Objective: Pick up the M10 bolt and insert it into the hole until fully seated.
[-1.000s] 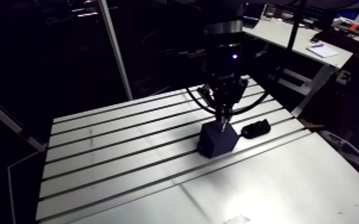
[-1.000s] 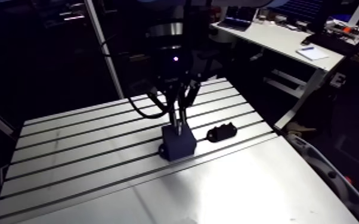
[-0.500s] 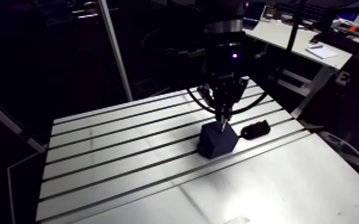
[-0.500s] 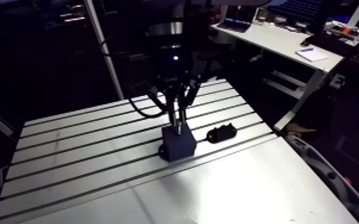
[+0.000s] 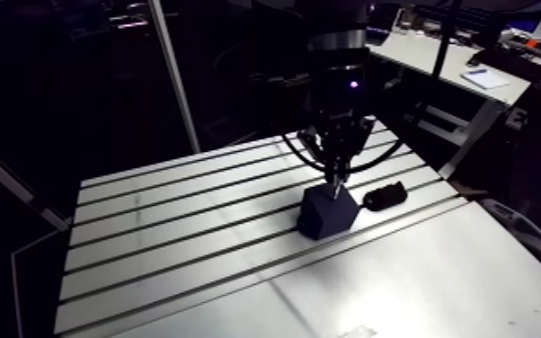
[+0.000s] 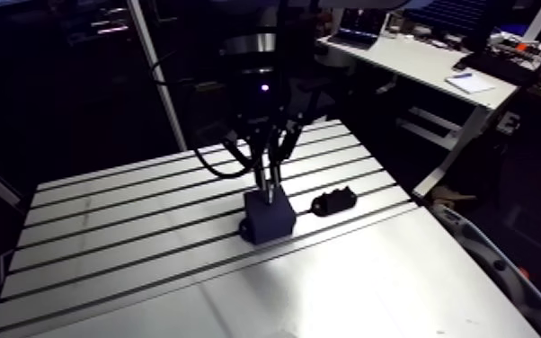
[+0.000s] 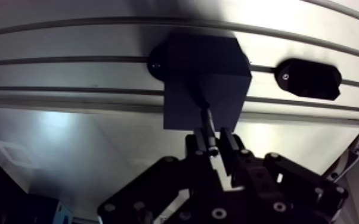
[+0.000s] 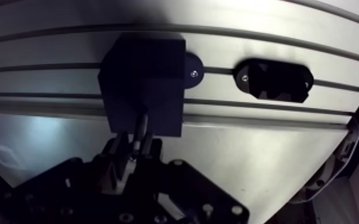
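Note:
In the wrist view my gripper (image 7: 215, 145) is shut on the M10 bolt (image 7: 206, 121), a slim dark shank that points down from between the fingers at the dark square block (image 7: 203, 77). The bolt's tip meets the block's top face, and the hole itself is too dark to make out. In the arm view the gripper (image 5: 336, 182) hangs straight over the same block (image 5: 328, 214), which is fixed on the slotted table (image 5: 175, 234).
A small black oval fixture (image 7: 309, 78) is screwed into a table slot just beside the block, also visible in the arm view as a black fixture (image 5: 385, 194). A smooth metal sheet (image 5: 400, 288) covers the table's near part.

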